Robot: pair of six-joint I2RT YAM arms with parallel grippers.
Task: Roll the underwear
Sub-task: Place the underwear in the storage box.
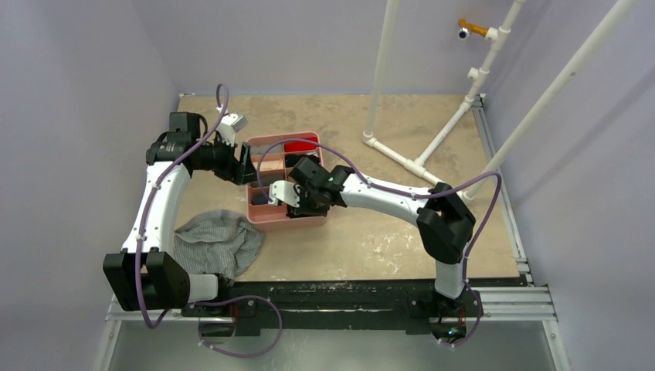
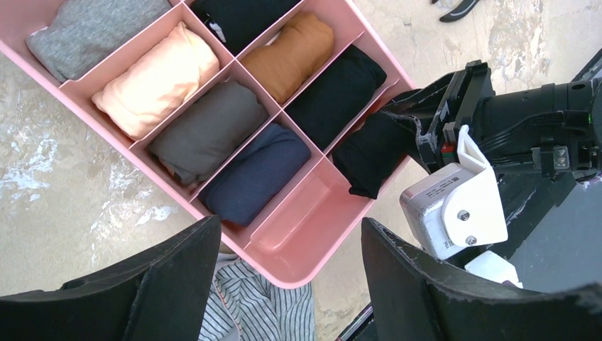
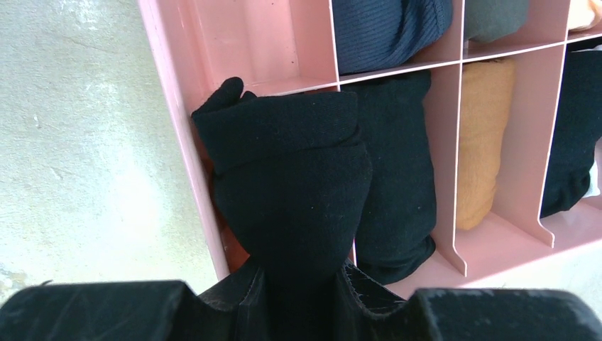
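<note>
My right gripper [image 3: 302,273] is shut on a rolled black underwear [image 3: 291,170], held over the end compartment at the near corner of the pink divided box [image 3: 170,106]. From the left wrist view the same black roll [image 2: 373,153] hangs over the box's edge. The grey striped underwear [image 1: 216,243] with its orange-red edge lies crumpled on the table, left of the box and near the left arm; it also shows below the box [image 2: 255,305]. My left gripper [image 2: 289,224] hovers open above the middle of the box's left edge with nothing between its fingers.
The other compartments hold rolled garments: grey [image 2: 85,28], peach [image 2: 156,78], dark grey [image 2: 209,131], navy [image 2: 255,174], tan [image 2: 291,57], black [image 2: 337,92]. One end compartment [image 2: 305,213] is bare. Black-handled pliers [image 2: 454,7] lie beyond the box. A white pipe frame [image 1: 409,158] stands at the back right.
</note>
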